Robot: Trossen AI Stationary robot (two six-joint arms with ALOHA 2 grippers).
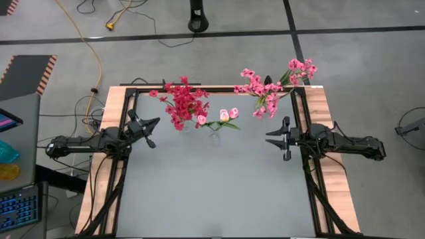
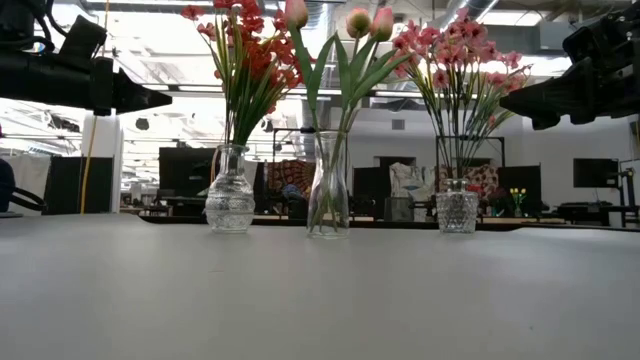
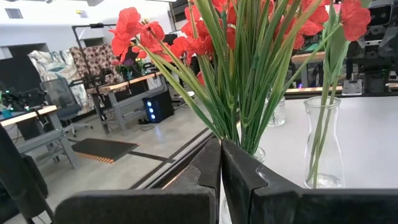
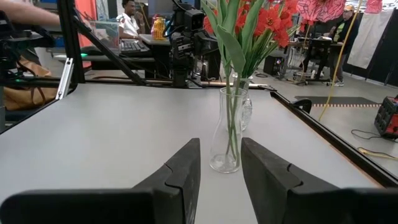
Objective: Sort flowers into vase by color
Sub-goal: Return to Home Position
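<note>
Three clear glass vases stand in a row near the table's far edge. The left vase (image 2: 230, 203) holds the deep red clusters (image 1: 182, 106). The slim middle vase (image 2: 328, 190) holds pale pink tulip buds (image 1: 229, 114). The right vase (image 2: 457, 212) holds the pink sprays (image 1: 269, 89). My left gripper (image 1: 154, 127) hovers shut above the table, left of the red bunch, which fills the left wrist view just past its fingertips (image 3: 221, 146). My right gripper (image 1: 271, 136) hovers open to the right, with the middle vase (image 4: 227, 134) straight ahead of it.
A black frame (image 1: 219, 88) runs along the table's far and side edges, just behind the vases. The grey tabletop (image 1: 212, 186) stretches from the vases to the near edge. Beyond the table, desks, monitors and people (image 4: 127, 15) show in the room.
</note>
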